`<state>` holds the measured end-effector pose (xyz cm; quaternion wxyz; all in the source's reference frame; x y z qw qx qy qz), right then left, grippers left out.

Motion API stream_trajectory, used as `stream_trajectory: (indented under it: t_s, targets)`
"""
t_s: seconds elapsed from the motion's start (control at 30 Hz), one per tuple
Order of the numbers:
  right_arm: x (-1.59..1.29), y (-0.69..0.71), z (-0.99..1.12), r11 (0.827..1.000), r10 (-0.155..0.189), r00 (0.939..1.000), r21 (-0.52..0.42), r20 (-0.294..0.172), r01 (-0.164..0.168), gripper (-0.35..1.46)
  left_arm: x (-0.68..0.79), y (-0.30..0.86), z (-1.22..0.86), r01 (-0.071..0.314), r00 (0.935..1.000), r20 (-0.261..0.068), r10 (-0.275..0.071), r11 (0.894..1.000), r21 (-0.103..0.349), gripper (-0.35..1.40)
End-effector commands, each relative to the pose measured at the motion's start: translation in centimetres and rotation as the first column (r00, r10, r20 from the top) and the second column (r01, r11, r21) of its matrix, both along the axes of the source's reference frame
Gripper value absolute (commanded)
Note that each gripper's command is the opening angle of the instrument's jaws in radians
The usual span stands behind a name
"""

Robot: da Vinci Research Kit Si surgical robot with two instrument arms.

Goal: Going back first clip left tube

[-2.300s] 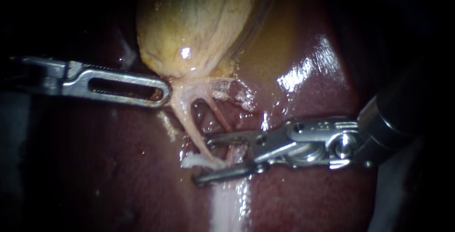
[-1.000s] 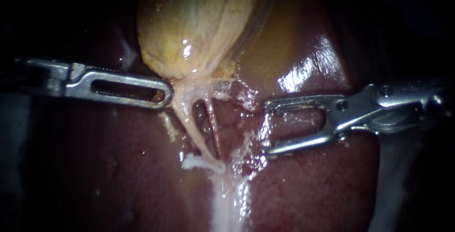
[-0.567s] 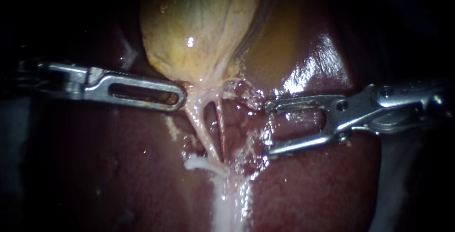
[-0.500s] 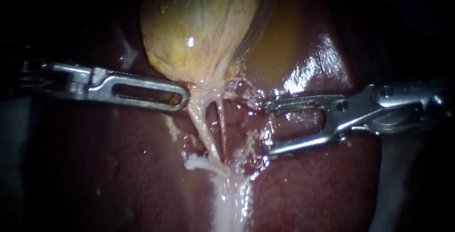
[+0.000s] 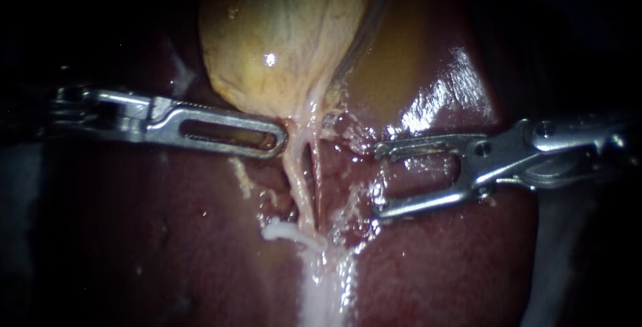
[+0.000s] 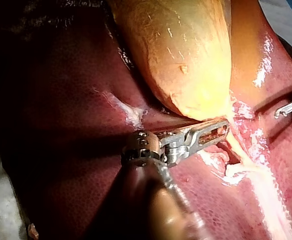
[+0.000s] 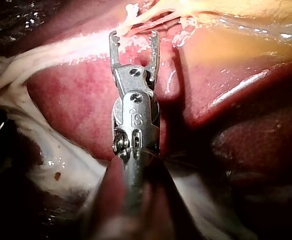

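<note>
The yellow gallbladder (image 5: 281,33) lies on the dark red liver (image 5: 435,267). From its neck two thin tubes run down side by side: a pale left tube (image 5: 299,183) and a redder right tube (image 5: 315,186). I see a white clip on the left tube. My left instrument (image 5: 277,144) comes in level, its slotted jaws shut on the tissue at the gallbladder's neck; the left wrist view shows the left instrument (image 6: 221,131) under the gallbladder (image 6: 185,55). My right instrument (image 5: 378,181) stands to the right of the tubes, jaws open and empty. In the right wrist view the right instrument (image 7: 134,36) points at the tubes.
A white clip sits across the left tube's lower end, above a pale wet streak (image 5: 321,287) on the liver. Frayed pale tissue (image 5: 348,133) sits between the tubes and my right instrument. Glare marks the liver (image 5: 435,99) at the upper right.
My right instrument drew back to the right, away from the tubes, jaws still open. My left instrument moved right with the neck tissue; the two tubes now stand closer together and more upright.
</note>
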<state>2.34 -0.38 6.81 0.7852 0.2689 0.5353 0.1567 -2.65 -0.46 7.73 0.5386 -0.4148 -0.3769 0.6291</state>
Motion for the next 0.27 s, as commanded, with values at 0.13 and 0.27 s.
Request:
stream_trajectory:
  t_s: [0.13,0.27]
  targets:
    - [0.00,0.00,0.00,1.000,0.000,1.0000,0.000,0.000,0.000,0.49,0.00,0.00,0.00,0.000,1.0000,-0.001,0.000,1.000,0.000,-0.35]
    - [0.00,0.00,0.00,1.000,0.000,1.0000,0.000,0.000,0.000,0.49,0.00,0.00,0.01,0.000,1.0000,-0.001,0.000,1.000,0.000,-0.35]
